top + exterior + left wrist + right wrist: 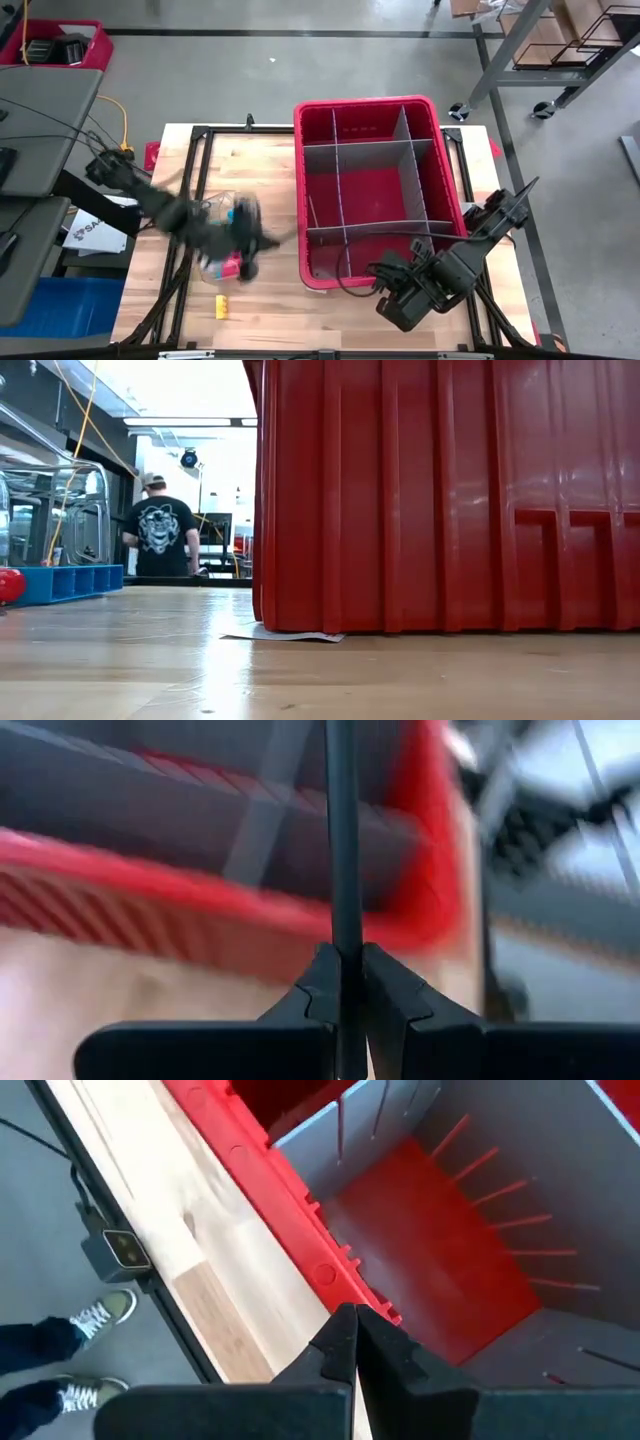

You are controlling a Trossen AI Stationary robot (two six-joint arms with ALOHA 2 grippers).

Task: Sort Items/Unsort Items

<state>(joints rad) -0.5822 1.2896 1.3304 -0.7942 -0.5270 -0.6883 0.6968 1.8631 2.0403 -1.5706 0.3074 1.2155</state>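
Left tool (345, 982) is clamped on a thin, smooth dark stick (342, 830) that runs straight up between its fingers, hovering over the pale wood-grain worktop (270, 300) at about 9 o'clock of the ribbed red plastic bin (375, 105) with grey dividers. That arm is a blur from above, so whatever sits under it is hard to read. A small blocky yellow piece (221, 306) lies near 7 o'clock. Right tool (352, 1342) is shut and empty over the bin's 6 o'clock edge.
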